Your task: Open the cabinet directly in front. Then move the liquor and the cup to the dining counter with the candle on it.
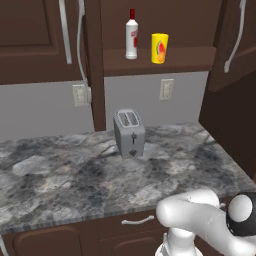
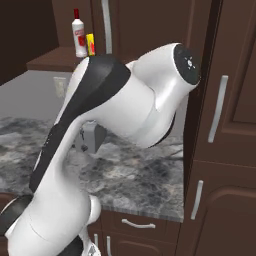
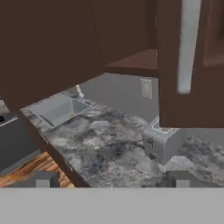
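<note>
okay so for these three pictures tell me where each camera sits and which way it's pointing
Left base view: behind the arm's left, facing the open cabinet, liquor, cup and toaster; white arm links at lower right.
Right base view: behind the arm's right, same counter; the arm covers most of it.
Hand view: on the hand, facing a cabinet door and the toaster; open fingers low.
All three share the toaster.

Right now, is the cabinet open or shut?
Open: the cabinet shelf is exposed, with the liquor and cup upright on it, doors swung aside.
</note>
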